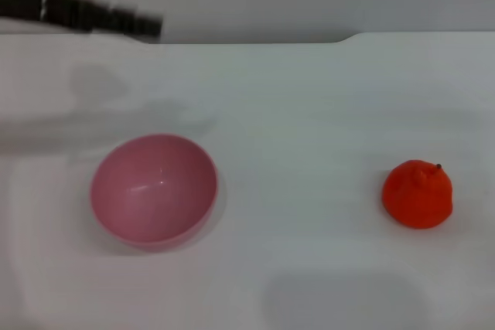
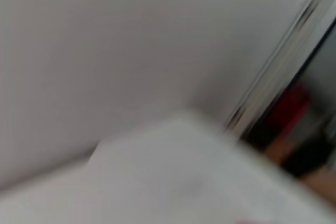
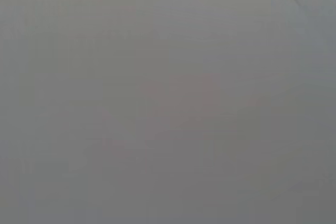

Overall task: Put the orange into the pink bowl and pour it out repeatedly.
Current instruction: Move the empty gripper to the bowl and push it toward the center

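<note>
Though wrist views miss them, orange (image 1: 418, 194) sits well apart from pink bowl (image 1: 153, 190).

A glossy, round pink plastic bowl (image 1: 153, 190) sits upright on the white desk (image 1: 309, 113), toward the robot's left, its hollow empty and catching a small glint of light. Well apart from it, on the robot's right, a small bright red-orange fruit (image 1: 418, 194) rests on the desk, its bumpy pointed top and tiny dark stem tipped upward.
</note>
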`<state>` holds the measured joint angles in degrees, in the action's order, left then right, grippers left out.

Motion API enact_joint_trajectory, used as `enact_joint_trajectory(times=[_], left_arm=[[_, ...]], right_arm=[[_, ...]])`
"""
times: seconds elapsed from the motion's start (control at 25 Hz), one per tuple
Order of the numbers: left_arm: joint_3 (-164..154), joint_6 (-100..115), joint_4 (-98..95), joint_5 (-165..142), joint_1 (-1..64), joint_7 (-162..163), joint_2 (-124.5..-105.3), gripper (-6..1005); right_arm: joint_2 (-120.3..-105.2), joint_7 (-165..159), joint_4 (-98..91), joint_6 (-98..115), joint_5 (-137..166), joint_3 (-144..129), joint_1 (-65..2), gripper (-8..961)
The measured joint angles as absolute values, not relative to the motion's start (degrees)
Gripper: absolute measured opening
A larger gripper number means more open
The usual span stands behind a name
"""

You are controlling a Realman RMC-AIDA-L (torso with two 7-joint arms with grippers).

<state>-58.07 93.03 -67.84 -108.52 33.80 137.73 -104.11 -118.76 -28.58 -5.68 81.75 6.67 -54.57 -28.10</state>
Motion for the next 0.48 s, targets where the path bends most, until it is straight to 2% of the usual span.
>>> enact_joint_trajectory(times=[0.12, 0.32, 0.36, 0.4, 0.48], left_arm=[[-58.5, 96.0, -75.5, -122.0, 34.7, 144.4, -106.24, 754], [-58.5, 101.5, -82.5, -139.4, 36.9, 146.9, -112.02, 754], [-58.5, 101.5, -82.5, -139.4, 36.9, 146.9, -112.02, 754], [-58.5, 102.0, -84.1, -145.8, 37.7, 147.0, -114.19, 754], [-58.6, 102.0, -85.0, -151.3, 38.5, 146.6, -116.49, 755]], right_arm=[[-118.64, -28.4, -5.8, 80.9, 6.7, -54.6, -28.5, 566], [-118.57, -28.4, -6.2, 80.4, 7.1, -54.6, -28.6, 566], [-118.57, -28.4, -6.3, 80.4, 7.3, -54.6, -28.6, 566], [-118.56, -28.4, -6.3, 80.4, 7.5, -54.7, -28.6, 566], [-118.56, -28.4, -6.3, 80.4, 7.6, -54.7, -28.6, 566]])
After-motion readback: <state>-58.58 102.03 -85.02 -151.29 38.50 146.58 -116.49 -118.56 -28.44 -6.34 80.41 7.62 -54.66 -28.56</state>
